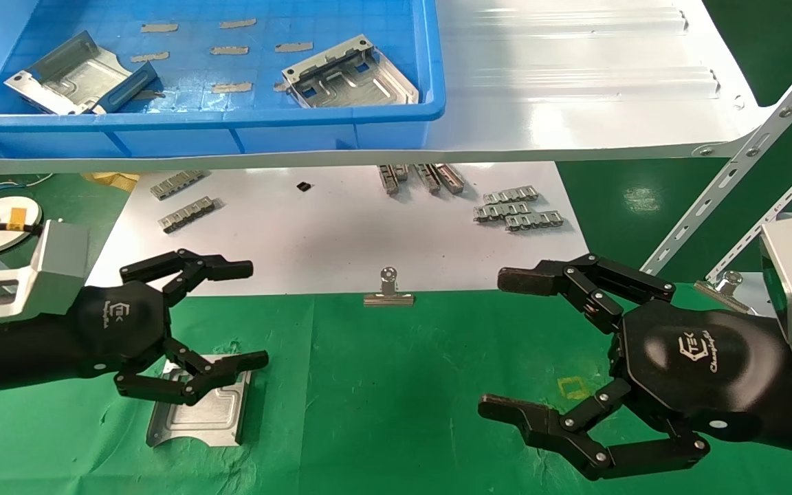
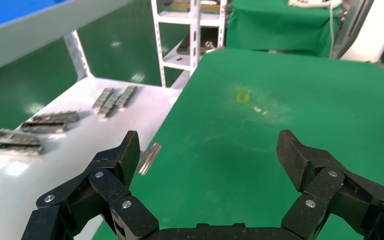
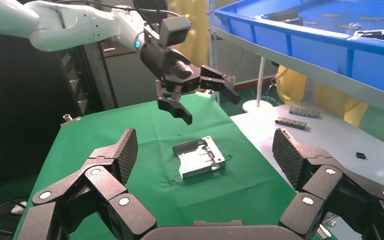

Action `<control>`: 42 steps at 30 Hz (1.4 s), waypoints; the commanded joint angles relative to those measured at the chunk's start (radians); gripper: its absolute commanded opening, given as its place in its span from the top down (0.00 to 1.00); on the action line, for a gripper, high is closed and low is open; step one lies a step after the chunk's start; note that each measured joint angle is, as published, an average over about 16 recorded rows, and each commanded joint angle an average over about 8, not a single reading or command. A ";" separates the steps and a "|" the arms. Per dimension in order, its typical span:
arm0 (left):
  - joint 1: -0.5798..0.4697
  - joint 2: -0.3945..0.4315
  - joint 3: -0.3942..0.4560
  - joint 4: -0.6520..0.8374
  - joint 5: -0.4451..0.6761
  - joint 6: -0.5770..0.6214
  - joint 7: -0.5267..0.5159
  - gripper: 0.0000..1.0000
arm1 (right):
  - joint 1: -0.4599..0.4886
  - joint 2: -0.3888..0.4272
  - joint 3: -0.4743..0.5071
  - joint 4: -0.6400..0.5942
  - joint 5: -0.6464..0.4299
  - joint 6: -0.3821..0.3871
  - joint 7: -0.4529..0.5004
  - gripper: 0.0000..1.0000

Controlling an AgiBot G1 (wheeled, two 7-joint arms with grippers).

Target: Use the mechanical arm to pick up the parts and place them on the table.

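One sheet-metal plate lies flat on the green tabletop at the near left. The left gripper hangs above it, fingers spread wide and empty. Two more plates rest in the blue bin on the far shelf. The right gripper hovers wide open at the near right.

So the tabletop is wrinkly green cloth across the lower frame. One silvery part lies flat on it at lower left. A white sheet covers mid-frame, holding grey link strips, with a binder clip on its front edge.
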State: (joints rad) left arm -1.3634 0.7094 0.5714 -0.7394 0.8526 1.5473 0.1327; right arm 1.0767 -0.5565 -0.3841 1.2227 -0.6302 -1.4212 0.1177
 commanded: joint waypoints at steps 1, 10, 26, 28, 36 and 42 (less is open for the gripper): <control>0.019 -0.007 -0.019 -0.036 -0.008 -0.003 -0.021 0.00 | 0.000 0.000 0.000 0.000 0.000 0.000 0.000 0.00; 0.106 -0.036 -0.107 -0.200 -0.045 -0.019 -0.117 0.00 | 0.000 0.000 0.000 0.000 0.000 0.000 0.000 0.00; 0.259 -0.088 -0.262 -0.489 -0.110 -0.046 -0.288 0.00 | 0.000 0.000 0.000 0.000 0.000 0.000 0.000 0.00; 0.275 -0.093 -0.277 -0.518 -0.116 -0.049 -0.305 0.00 | 0.000 0.000 0.000 0.000 0.000 0.000 0.000 0.00; 0.309 -0.105 -0.312 -0.580 -0.133 -0.055 -0.334 0.00 | 0.000 0.000 0.000 0.000 0.000 0.000 0.000 0.00; 0.302 -0.103 -0.304 -0.566 -0.130 -0.054 -0.328 0.00 | 0.000 0.000 0.000 0.000 0.000 0.000 0.000 0.00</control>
State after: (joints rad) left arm -1.0612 0.6064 0.2663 -1.3066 0.7227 1.4930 -0.1954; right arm 1.0765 -0.5564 -0.3840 1.2225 -0.6300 -1.4209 0.1177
